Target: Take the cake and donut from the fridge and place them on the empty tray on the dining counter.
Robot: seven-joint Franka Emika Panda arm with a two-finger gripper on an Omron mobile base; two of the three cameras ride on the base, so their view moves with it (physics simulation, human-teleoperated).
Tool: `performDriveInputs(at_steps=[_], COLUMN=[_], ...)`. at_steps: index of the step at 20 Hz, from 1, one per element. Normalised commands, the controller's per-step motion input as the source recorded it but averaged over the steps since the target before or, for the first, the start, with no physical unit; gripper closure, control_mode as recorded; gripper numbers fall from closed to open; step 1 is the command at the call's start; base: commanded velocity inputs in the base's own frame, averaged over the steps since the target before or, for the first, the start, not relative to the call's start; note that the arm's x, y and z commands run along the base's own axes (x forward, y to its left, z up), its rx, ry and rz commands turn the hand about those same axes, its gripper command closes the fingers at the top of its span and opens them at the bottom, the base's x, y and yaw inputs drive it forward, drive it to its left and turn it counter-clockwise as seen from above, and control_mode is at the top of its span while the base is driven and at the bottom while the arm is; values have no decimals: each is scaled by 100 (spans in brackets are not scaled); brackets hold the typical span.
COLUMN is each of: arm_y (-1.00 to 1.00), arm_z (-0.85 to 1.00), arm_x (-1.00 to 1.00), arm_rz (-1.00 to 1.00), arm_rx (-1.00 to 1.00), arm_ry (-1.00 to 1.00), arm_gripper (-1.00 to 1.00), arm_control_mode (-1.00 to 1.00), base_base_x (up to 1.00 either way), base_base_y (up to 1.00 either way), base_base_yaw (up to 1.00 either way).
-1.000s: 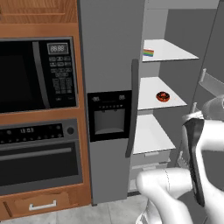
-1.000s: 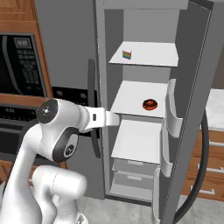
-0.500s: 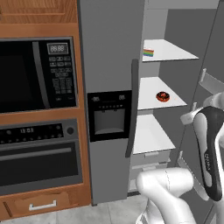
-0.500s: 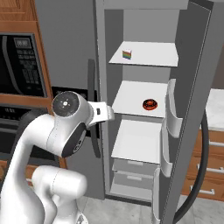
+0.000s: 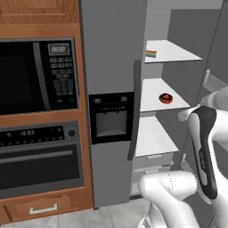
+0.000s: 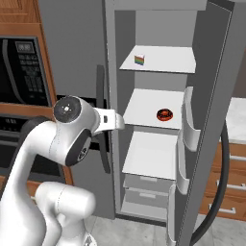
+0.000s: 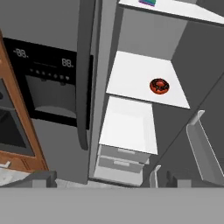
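The grey fridge [image 5: 111,53] stands with its right door [image 6: 211,96] swung open and its left door shut. Inside, the rainbow-striped cake [image 5: 151,54] [image 6: 140,60] sits at the left end of the upper white shelf. One shelf lower lies the chocolate-glazed donut [image 5: 165,97] [image 6: 164,114] [image 7: 159,86]. My gripper [image 7: 111,181] is open with nothing between its fingers, well back from the fridge and looking at the donut's shelf. The tray and the dining counter are out of view.
A black microwave [image 5: 31,75] and an oven [image 5: 40,164] sit in wood cabinetry left of the fridge. The shut door's long dark handle [image 5: 133,111] [image 7: 85,74] hangs beside the opening. White door bins [image 6: 185,129] project from the open door. Fridge drawers [image 6: 144,185] lie below.
My arm has folded upward: its elbow has risen and shifted toward the fridge. The cake and the donut have not moved.
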Motion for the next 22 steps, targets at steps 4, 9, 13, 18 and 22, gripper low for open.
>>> performDriveInputs(at_steps=[4,9,13,18,22], arm_y=[0,7,41,49,6], arm_z=[0,0,0,0,0], arm_x=[0,-43,-41,0,0], arm_rz=[-6,-7,-3,-1,0], arm_rx=[0,-1,-3,-1,0], arm_ry=[-3,-22,-15,0,0], arm_gripper=[-100,-100,-100,-100,-100], arm_control_mode=[-100,-100,-100,-100,100], base_base_x=[0,0,0,0,10], base_base_y=[0,0,0,0,2], base_base_yaw=[0,0,0,0,0])
